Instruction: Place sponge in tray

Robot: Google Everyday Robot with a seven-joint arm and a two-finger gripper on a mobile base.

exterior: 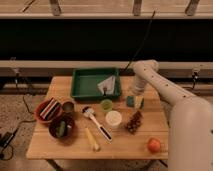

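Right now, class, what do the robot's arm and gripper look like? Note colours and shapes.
The arm is smooth and off-white, made of thick rounded segments with a bulbous joint. The gripper, just above the sponge beside the tray, looks equally pale but slimmer. Small dark dots show.

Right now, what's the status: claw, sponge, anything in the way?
Claw open, low over the sponge. Sponge flat on table, right of tray, not in yet. Green cup near the route; pale folded thing lies in tray.

Tool (135,96) low at mid-right, jaws apart
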